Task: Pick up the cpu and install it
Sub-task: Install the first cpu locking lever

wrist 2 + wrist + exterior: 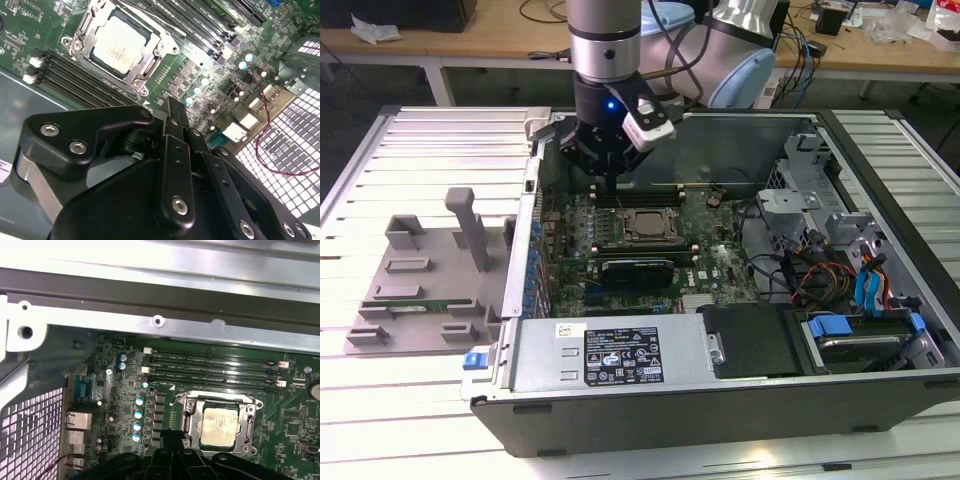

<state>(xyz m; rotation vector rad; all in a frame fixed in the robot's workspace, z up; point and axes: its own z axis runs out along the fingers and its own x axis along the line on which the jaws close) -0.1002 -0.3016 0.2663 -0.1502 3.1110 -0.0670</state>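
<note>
One cpu (118, 44) here — pale, shiny square, lying flat inside its metal socket frame (250, 412) on the green motherboard (720, 265). The gripper (611, 182) hangs above the board just beside the socket, jaws drawn together on nothing. Four black memory slots (215, 371) run alongside the frame, and the case wall (150, 305) stands just past them — open air over the chip.

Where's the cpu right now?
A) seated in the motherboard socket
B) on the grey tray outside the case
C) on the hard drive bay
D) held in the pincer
A: in both wrist views the cpu lies flat inside the metal socket frame on the motherboard, with the pincer above the board beside it.
</note>
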